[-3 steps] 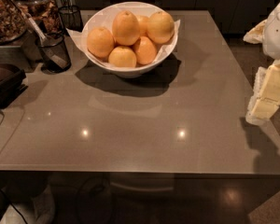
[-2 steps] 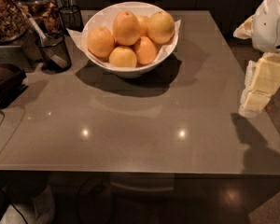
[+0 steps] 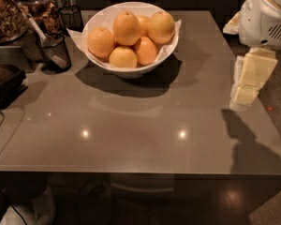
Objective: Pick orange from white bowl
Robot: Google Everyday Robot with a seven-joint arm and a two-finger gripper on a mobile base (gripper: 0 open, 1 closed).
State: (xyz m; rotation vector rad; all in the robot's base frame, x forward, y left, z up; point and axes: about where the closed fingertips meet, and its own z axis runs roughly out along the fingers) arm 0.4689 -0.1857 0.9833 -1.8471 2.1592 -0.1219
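Observation:
The white bowl (image 3: 131, 70) stands at the back middle of the grey table, with white paper lining over its rim and several orange-yellow fruits inside. The orange (image 3: 126, 27), the biggest and egg-like, sits upright on top of the pile, left of centre. My gripper (image 3: 246, 92), cream-coloured, hangs below the white arm (image 3: 267, 18) over the table's right edge. It is well to the right of the bowl, apart from it and holding nothing that I can see.
A black mesh cup (image 3: 54, 53) with a utensil stands just left of the bowl, another mesh cup (image 3: 71, 17) behind it. Glass jars of brown snacks (image 3: 7, 18) and a dark object (image 3: 4, 81) lie at the far left. The table's front edge (image 3: 131, 172) is near.
The arm and gripper have moved left from the right border, further into view and over the table's right edge. The bowl and fruits have not moved.

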